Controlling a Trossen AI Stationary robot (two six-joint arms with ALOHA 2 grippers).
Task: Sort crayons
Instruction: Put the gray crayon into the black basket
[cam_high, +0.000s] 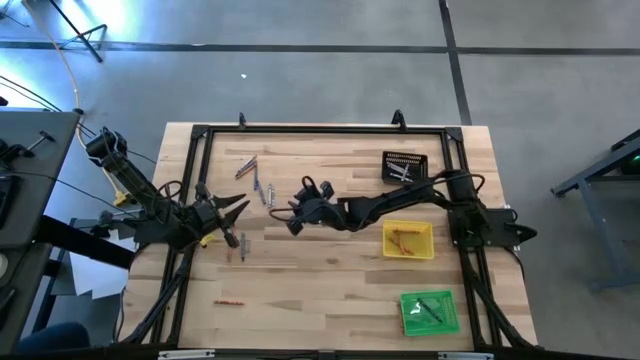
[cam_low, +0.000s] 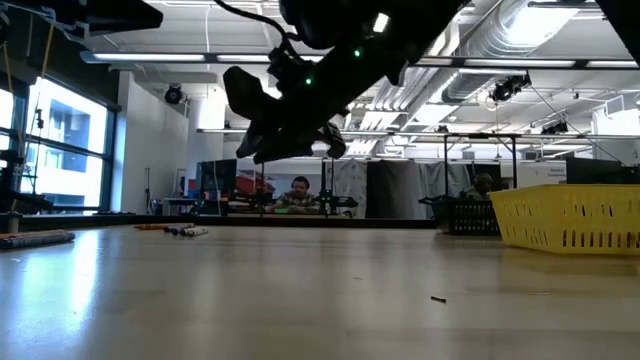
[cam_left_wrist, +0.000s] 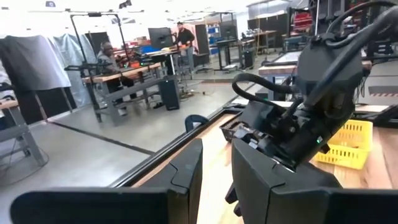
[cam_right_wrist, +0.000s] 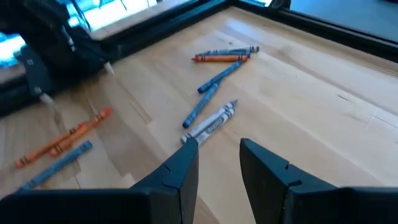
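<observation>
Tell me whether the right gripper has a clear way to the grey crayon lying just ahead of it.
Probably yes. The right gripper hangs open above the table, the grey crayon lies bare just beyond its fingertips, and nothing stands between them.

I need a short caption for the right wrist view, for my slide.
Open right gripper hovers above loose crayons scattered on the wooden table.

Three trays (black, yellow, green); at least nine loose crayons visible on table.
</observation>
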